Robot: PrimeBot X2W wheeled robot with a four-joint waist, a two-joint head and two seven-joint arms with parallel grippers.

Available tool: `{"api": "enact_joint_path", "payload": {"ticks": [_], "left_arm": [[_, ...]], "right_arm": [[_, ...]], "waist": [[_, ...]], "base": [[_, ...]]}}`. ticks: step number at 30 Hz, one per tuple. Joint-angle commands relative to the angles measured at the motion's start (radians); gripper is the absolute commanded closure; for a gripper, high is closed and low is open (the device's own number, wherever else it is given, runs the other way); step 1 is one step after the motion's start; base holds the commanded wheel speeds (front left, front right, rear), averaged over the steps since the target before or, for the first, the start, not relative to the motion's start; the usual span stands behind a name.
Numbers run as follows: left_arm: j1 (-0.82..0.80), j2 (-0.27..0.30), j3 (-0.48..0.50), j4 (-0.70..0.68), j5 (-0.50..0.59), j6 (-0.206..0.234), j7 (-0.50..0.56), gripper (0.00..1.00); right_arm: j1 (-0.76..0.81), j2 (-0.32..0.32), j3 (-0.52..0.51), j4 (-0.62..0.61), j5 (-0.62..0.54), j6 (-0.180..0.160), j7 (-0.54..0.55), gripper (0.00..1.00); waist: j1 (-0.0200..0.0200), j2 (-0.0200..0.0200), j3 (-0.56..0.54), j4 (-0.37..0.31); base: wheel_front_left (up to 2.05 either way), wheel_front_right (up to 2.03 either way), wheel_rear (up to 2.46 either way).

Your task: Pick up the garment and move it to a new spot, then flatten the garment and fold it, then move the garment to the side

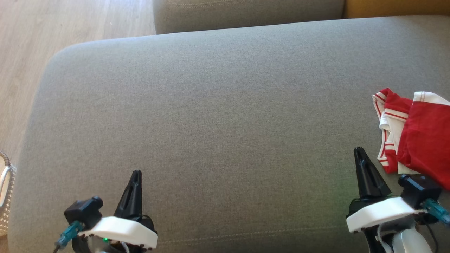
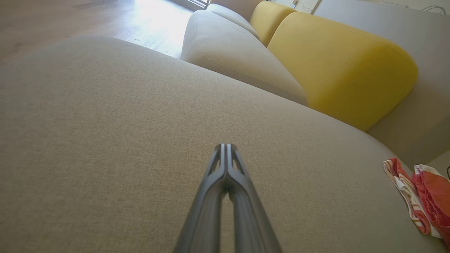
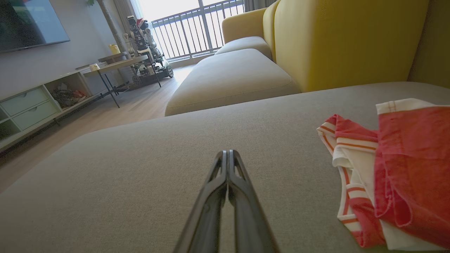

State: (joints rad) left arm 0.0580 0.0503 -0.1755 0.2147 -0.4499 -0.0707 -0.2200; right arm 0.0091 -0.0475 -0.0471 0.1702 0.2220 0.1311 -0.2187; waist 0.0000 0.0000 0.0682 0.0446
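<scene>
- While both arms sit low over the near edge of the grey cushion point(image 1: 218, 116), L gripper point(image 1: 136, 174) has its fingers pressed tip to tip w/ nothing between them; R gripper point(image 1: 359, 151) same, closed and empty
- garment point(image 1: 423, 133): red w/ white striped trim; lies just to the R of the R gripper's fingers, slightly ahead of the tips, not touching; well apart from L gripper, far to its R; runs off the head view's R edge
- layers doubled over each other, edges uneven; can't tell neat fold from loose heap
- step, my read: ambiguous; fits a garment waiting for pickup; also fits one folded and set aside w/ arms parked clear
- next move: pics don't settle it; only note that the R gripper is nearer the cloth
</scene>
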Motion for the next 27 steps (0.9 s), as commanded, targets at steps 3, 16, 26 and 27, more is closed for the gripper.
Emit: {"api": "enact_joint_path", "payload": {"ticks": [3, 16, 26, 27], "left_arm": [[-0.049, 0.011, 0.025, -0.026, -0.060, -0.009, 0.012, 1.00], [-0.062, 0.017, 0.046, -0.020, -0.194, -0.015, 0.041, 1.00], [-0.074, 0.020, 0.067, -0.015, -0.315, -0.021, 0.070, 1.00], [-0.075, 0.021, 0.069, -0.015, -0.326, -0.021, 0.072, 1.00]], "right_arm": [[-0.043, -0.012, 0.004, -0.024, 0.073, 0.000, 0.013, 1.00], [-0.051, -0.016, 0.003, -0.013, 0.231, 0.000, 0.043, 1.00], [-0.058, -0.020, 0.002, -0.003, 0.374, 0.000, 0.072, 1.00], [-0.059, -0.020, 0.002, -0.002, 0.387, 0.000, 0.075, 1.00]], "waist": [[0.0000, 0.0000, -0.003, -0.002], [0.0000, 0.0000, -0.010, -0.007], [0.0000, 0.0000, -0.016, -0.011], [0.0000, 0.0000, -0.017, -0.012]], "base": [[0.00, 0.00, 0.00], [0.00, 0.00, 0.00], [0.00, 0.00, 0.00], [0.00, 0.00, 0.00]]}}
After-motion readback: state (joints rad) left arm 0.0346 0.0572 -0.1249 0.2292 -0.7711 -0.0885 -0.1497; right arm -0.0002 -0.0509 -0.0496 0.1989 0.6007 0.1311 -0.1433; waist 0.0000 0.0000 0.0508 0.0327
